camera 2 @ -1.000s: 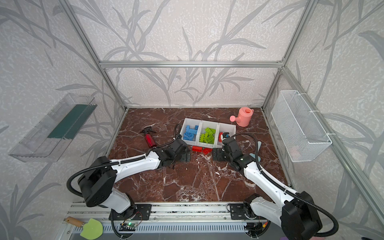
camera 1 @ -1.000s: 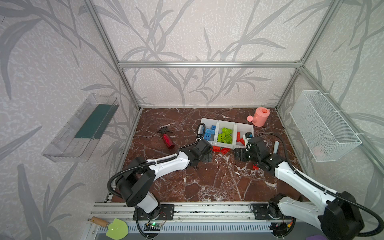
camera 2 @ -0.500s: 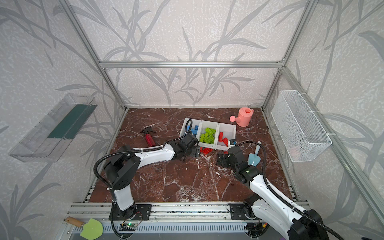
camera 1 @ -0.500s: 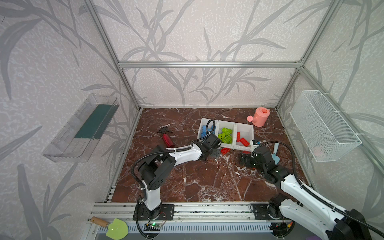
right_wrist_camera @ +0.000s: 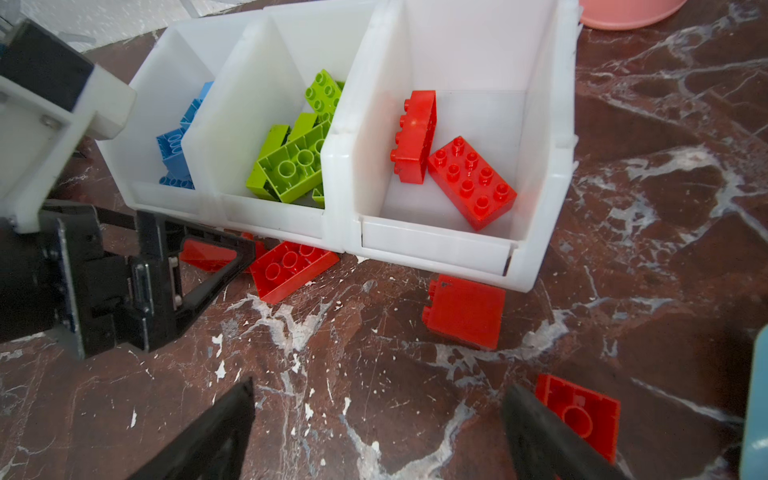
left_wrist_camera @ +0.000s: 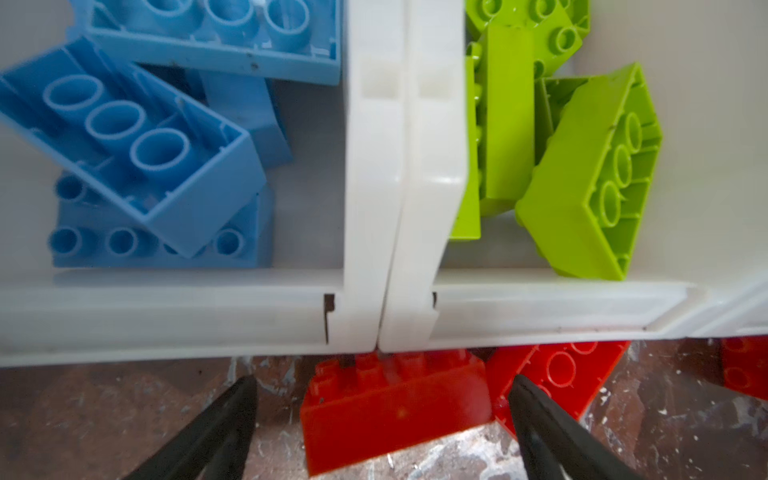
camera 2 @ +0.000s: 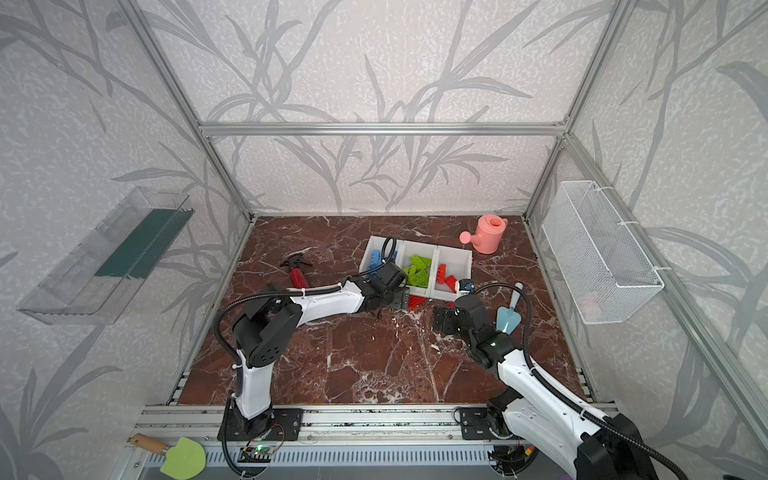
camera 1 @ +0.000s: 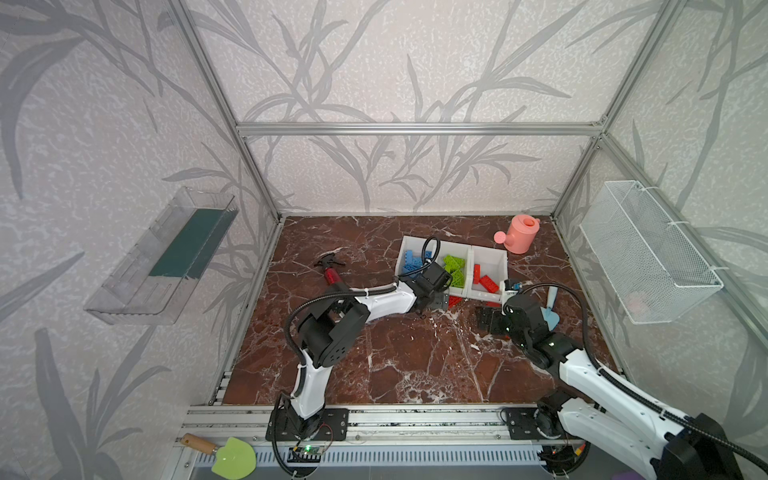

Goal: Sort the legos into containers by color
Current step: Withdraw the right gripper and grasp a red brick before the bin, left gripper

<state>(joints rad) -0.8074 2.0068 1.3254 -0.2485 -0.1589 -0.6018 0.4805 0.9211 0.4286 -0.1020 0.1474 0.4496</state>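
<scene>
Left gripper: the left gripper stood with its fingers apart astride a red brick. The brick lay on the marble tabletop against the near lip of the white bins, and nothing was clamped.
Right gripper: the right gripper was spread and empty over bare marble, with a small red brick just beside one finger.
Legos: blue bricks lay in the left bin, green bricks in the middle and two red bricks in the right. At least four more red ones lay loose near the lip.
Risk, pinch: a second loose red brick touched the straddled one, so closing could have caught both or skewed the grip.
Risk, shove: the straddled brick sat tight against the lip, so pressing farther could have pushed the bins.
Risk, arms: the grippers were near each other, so a reach leftward by the right one could have clipped the left.
Change: over the last second the left gripper had shifted right along the lip. The right gripper had drawn back toward the near side.
</scene>
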